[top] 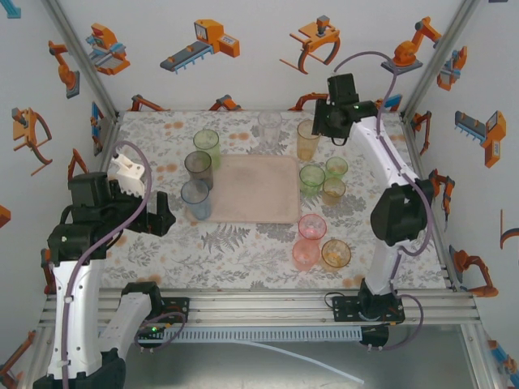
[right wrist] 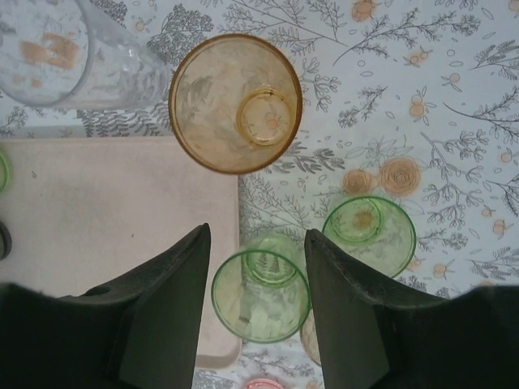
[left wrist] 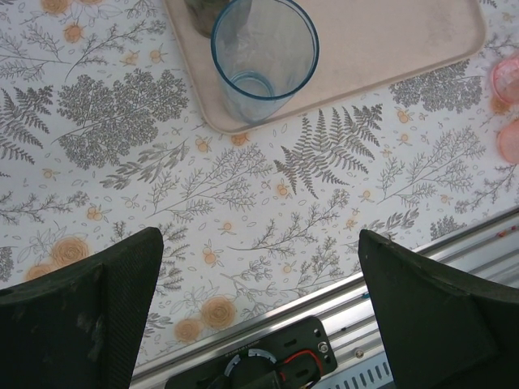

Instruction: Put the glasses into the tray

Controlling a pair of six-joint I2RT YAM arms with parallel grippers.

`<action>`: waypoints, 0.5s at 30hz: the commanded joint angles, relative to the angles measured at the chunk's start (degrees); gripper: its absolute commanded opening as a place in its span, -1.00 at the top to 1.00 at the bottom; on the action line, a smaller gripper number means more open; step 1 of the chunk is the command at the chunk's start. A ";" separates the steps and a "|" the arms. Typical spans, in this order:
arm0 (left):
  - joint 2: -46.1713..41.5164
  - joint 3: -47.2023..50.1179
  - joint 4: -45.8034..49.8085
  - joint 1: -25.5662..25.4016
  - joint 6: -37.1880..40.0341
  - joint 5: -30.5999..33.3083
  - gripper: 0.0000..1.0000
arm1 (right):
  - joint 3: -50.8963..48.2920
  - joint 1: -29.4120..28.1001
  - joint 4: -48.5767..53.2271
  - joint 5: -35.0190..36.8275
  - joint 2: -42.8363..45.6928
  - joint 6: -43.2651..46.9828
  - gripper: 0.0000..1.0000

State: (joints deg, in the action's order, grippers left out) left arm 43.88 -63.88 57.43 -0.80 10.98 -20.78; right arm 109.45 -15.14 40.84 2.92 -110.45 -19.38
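Right gripper (right wrist: 258, 235): jaws partway apart, nothing held. It hangs by the amber glass at the back; a green glass (right wrist: 259, 300) shows between the two fingers.
- That glass stands upright on the table, just off the right edge of the tray (right wrist: 105, 211).
- Whether the fingers have reached rim level I cannot tell. From the overhead camera the gripper looks well above it.

Around the tool:
- A second green glass (right wrist: 369, 235) stands just outside the right finger.
- The amber glass (right wrist: 235, 101) is ahead of the fingertips, with a clear glass (right wrist: 73, 53) ahead and to the left.
- Another rim sits half hidden under the right finger.

Left gripper (left wrist: 258, 243): jaws wide, empty, above bare tablecloth. The blue glass (left wrist: 263, 57) ahead of it already stands on the tray's near corner.

Step in hand, as I read it: take the amber glass at the back and move it left onto the tray.

To do it well:
- Come straight down with the glass centred.
- Slip the fingers around the amber glass without nudging the green ones.
- Close gently below the rim.
- Lift clear of the tray lip, carry it left to bare tray and set it down upright.
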 commanded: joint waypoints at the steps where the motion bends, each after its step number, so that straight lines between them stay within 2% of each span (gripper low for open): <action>1: 0.09 0.13 -0.65 0.58 -0.88 -1.46 -0.97 | 3.80 0.86 -0.58 -0.72 -2.69 1.27 0.04; 10: -0.04 0.61 -0.65 1.60 -1.40 -2.02 -0.97 | 14.47 2.17 3.89 -1.64 -11.77 1.23 0.07; 15: 0.14 0.70 -0.65 2.07 -1.42 -2.33 -0.97 | 15.82 2.90 4.86 -1.25 -14.01 1.07 0.08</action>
State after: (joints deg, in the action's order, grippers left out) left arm 44.07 -63.61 57.43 0.80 10.63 -21.32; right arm 122.78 -13.02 43.57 1.89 -123.35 -19.20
